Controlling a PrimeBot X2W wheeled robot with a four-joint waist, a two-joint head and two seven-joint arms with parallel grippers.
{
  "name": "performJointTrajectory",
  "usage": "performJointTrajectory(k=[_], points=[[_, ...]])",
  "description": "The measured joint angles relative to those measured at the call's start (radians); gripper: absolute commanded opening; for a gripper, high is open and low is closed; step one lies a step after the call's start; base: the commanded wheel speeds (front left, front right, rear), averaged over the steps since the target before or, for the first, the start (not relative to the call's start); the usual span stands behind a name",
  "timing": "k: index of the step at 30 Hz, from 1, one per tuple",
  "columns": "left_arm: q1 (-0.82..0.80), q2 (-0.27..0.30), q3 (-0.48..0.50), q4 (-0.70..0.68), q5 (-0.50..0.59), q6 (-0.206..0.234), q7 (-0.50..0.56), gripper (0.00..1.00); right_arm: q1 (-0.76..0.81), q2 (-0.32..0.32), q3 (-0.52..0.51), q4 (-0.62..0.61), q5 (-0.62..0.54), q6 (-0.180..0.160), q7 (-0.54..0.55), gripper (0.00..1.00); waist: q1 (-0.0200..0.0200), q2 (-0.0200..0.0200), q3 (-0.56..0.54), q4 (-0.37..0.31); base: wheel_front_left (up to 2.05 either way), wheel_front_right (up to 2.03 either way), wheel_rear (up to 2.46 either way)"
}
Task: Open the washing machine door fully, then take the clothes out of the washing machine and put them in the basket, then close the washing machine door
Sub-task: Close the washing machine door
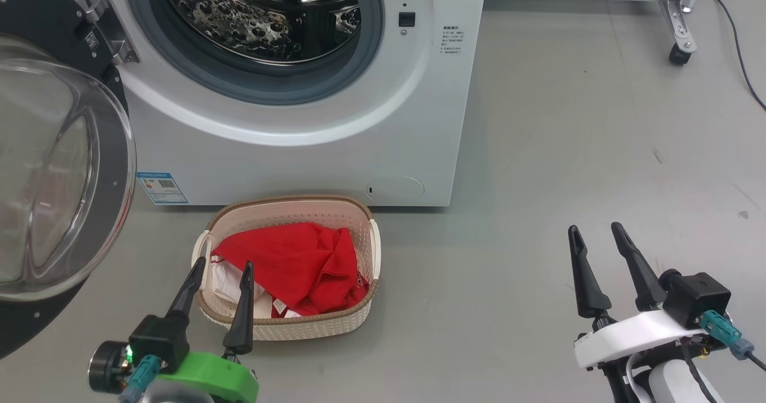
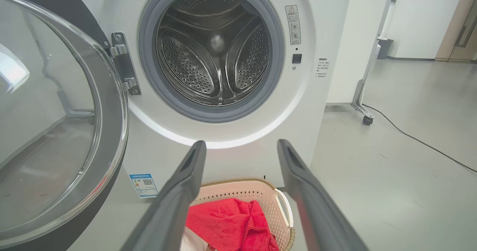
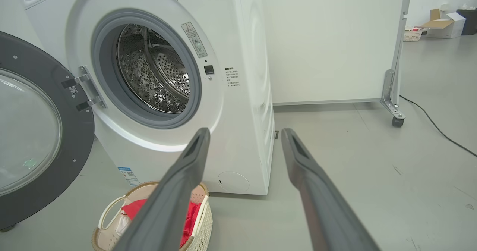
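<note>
The white washing machine (image 1: 335,151) (image 2: 335,38) (image 3: 246,75) stands with its door (image 1: 54,181) (image 2: 56,131) (image 3: 33,131) swung wide to the left. Its steel drum (image 1: 263,14) (image 2: 216,49) (image 3: 156,72) looks bare inside. On the floor in front sits the cream basket (image 1: 311,325) (image 2: 242,189) (image 3: 203,213) holding red and white clothes (image 1: 299,265) (image 2: 231,221) (image 3: 190,215). My left gripper (image 1: 221,268) (image 2: 240,144) hovers open over the basket's near left corner, nothing between its fingers. My right gripper (image 1: 595,229) (image 3: 246,131) is open over bare floor to the right.
A white wheeled panel (image 1: 679,8) (image 3: 335,42) stands behind the machine to the right, its caster (image 1: 678,54) (image 3: 397,121) on the floor. A black cable (image 1: 739,50) (image 2: 421,143) runs along the grey floor. Boxes and a small basket (image 3: 411,34) sit far back.
</note>
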Motion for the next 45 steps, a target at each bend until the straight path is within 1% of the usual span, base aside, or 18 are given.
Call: performJointTrajectory(k=[14, 45], points=[[0.000, 0.000, -0.003, -0.004, 0.009, 0.001, 0.000, 1.00, 0.000, 0.003, 0.001, 0.001, 0.000, 0.000, 0.000, 1.00, 0.0000, 0.0000, 0.010, -0.003, -0.46, 0.46, 0.00], [0.000, 0.000, -0.009, -0.001, 0.008, 0.004, 0.000, 1.00, -0.001, 0.003, 0.005, 0.009, 0.000, 0.000, 0.000, 1.00, 0.0000, 0.0000, 0.002, 0.009, -0.01, 0.01, 0.00]])
